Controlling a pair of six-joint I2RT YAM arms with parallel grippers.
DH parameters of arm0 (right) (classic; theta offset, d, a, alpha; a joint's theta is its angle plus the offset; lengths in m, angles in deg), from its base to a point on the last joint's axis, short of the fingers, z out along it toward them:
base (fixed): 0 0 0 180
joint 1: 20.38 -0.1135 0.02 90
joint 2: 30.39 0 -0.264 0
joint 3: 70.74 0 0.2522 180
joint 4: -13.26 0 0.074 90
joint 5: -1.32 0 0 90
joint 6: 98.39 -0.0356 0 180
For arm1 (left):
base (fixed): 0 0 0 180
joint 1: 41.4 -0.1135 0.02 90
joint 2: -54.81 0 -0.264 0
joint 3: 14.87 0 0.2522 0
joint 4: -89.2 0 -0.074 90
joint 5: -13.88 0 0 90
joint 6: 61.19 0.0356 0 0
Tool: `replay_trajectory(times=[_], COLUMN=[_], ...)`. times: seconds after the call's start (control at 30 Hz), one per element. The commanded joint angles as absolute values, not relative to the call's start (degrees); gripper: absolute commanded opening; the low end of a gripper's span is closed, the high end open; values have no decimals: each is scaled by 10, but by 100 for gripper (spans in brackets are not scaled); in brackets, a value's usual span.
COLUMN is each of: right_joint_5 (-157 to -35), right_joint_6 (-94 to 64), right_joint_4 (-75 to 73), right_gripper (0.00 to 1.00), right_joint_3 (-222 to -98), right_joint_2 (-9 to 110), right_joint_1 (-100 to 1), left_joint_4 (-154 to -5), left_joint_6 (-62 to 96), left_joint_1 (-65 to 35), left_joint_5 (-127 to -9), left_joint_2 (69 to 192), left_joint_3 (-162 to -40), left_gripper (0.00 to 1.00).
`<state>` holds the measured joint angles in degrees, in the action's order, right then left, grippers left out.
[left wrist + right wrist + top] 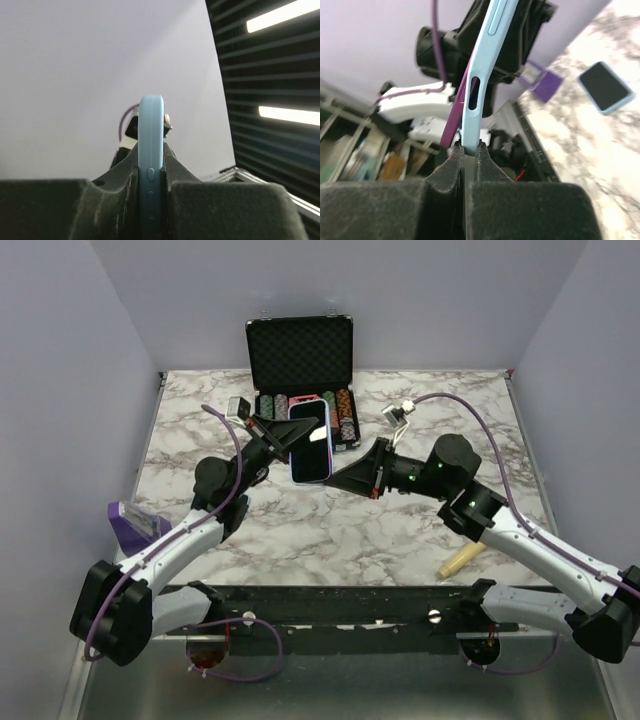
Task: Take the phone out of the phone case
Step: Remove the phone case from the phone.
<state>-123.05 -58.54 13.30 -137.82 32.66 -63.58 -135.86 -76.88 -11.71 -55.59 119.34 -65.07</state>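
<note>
Phone case (151, 150), light blue, aloft at frame centre | left gripper (288, 432) jaws pinch its button side | right gripper (332, 480) jaws pinch its lower corner | phone (310, 455) inside

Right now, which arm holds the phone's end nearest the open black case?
The left arm: its jaws pinch the far end of the phone; the right arm holds its near corner.

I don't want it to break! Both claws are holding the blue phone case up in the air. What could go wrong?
1. The phone case hangs above the table, held only by the left claw and right claw. If one slips, it could drop onto the table.
2. In the right wrist view the case looks bent, so more pulling might crack it.
</note>
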Motion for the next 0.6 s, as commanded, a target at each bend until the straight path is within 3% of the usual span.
replay_trajectory(times=[0.0,0.27,0.4,0.57], right_joint_5=[-753,-551,-442,-383], right_joint_6=[-497,-398,-328,-288], right_joint_4=[-59,-45,-31,-10], right_gripper=[1,1,1,1], right_joint_3=[-1392,-1348,-1364,-1334], right_joint_2=[377,382,413,416], right_joint_1=[-669,-733,-810,-816], left_joint_4=[-1436,-1390,-1425,-1481], left_joint_6=[-807,-803,-829,-875], left_joint_1=[-48,-34,-29,-26], left_joint_5=[-457,-462,-467,-476], left_joint_2=[1179,1180,1198,1220], left_joint_3=[-675,-695,-695,-689], left_gripper=[0,0,0,0])
